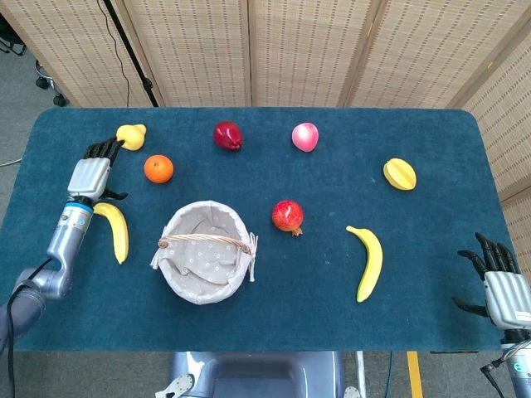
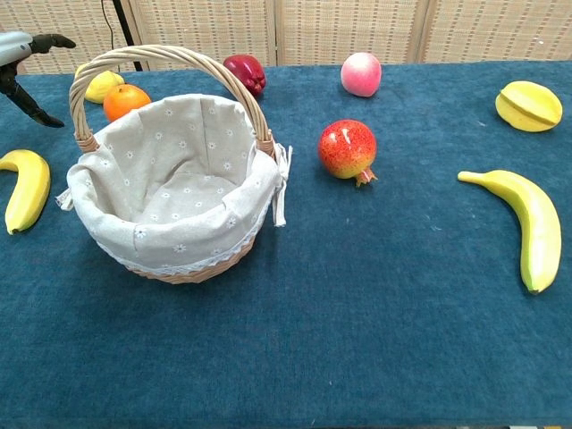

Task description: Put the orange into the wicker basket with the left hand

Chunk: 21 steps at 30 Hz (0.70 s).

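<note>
The orange [image 1: 158, 168] lies on the blue table, back left of the cloth-lined wicker basket [image 1: 205, 251]; the chest view shows the orange [image 2: 124, 100] just behind the basket's handle [image 2: 170, 56]. My left hand [image 1: 92, 172] hovers open a short way left of the orange, fingers spread and pointing away from me, above the stem end of a banana [image 1: 114, 230]. Only its edge [image 2: 22, 55] shows at the chest view's top left. My right hand [image 1: 502, 288] stays open at the table's near right corner, holding nothing.
Around the table [image 1: 274, 323] lie a yellow pear-like fruit [image 1: 130, 136], a dark red apple [image 1: 227, 135], a pink peach [image 1: 305, 137], a pomegranate [image 1: 287, 215], a starfruit [image 1: 400, 174] and a second banana [image 1: 368, 260]. Wicker screens stand behind.
</note>
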### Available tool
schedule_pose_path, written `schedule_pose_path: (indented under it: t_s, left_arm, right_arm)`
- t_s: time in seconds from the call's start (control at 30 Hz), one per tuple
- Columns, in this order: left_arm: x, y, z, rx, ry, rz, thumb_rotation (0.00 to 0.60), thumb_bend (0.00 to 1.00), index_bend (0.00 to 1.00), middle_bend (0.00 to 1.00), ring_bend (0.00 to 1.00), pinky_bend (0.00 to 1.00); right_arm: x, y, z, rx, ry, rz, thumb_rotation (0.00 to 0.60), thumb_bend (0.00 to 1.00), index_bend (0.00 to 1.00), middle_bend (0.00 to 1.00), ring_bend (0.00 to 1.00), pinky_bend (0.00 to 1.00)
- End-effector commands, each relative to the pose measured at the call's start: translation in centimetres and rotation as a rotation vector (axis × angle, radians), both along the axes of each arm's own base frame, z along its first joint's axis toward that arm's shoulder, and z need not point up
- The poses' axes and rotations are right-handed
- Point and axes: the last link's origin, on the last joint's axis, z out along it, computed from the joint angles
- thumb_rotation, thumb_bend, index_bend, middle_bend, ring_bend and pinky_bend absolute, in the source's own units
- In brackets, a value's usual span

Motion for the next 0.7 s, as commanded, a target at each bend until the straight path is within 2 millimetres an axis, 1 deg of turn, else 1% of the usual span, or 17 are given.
schedule_pose_path:
  t_s: [0.03,0.13,0.2,0.33,0.37,0.47,0.7]
  left_arm:
    - [1.1,0.7,-1.5,-0.026,-0.007,-0.028,0.6,0.06,0.03,0.0,0.0,0.04]
    - [1.7,1.0,-2.0,-0.035,-0.014,-0.039,0.6,0.06,0.03,0.0,0.0,0.05]
    - [2.4,1.2,-2.6,-0.044,-0.027,-0.064,0.6,0.06,0.03,0.0,0.0,0.05]
    - [3.6,1.1,-3.5,-0.059,-0.035,-0.112,0.6,0.06,0.03,0.0,0.0,0.05]
    - [4.2,1.0,-4.0,-0.069,-0.038,-0.134,0.6,0.06,0.03,0.0,0.0,0.05]
    - [4.8,0.9,-4.7,-0.078,-0.036,-0.154,0.6,0.06,0.03,0.0,0.0,0.05]
    - [4.8,1.3,-5.3,-0.09,-0.01,-0.128,0.6,0.06,0.03,0.0,0.0,0.05]
  right_arm:
    - [0.1,0.0,0.0,0.006,-0.008,0.003,0.6,0.0,0.24,0.01,0.0,0.01]
    - [0.1,0.1,-0.1,0.01,-0.008,0.008,0.6,0.0,0.24,0.01,0.0,0.01]
    - [0.2,0.1,-0.1,0.011,-0.01,0.011,0.6,0.0,0.24,0.01,0.0,0.01]
    - [0.2,0.2,-0.1,0.012,-0.015,0.012,0.6,0.0,0.24,0.01,0.0,0.01]
    - [0.3,0.2,-0.1,0.012,-0.015,0.012,0.6,0.0,0.24,0.01,0.0,0.01]
    - [0.2,0.2,0.0,0.01,-0.015,0.01,0.6,0.0,0.24,0.01,0.01,0.01]
    - [0.0,0.3,0.2,0.004,-0.025,0.005,0.6,0.0,0.24,0.01,0.01,0.01]
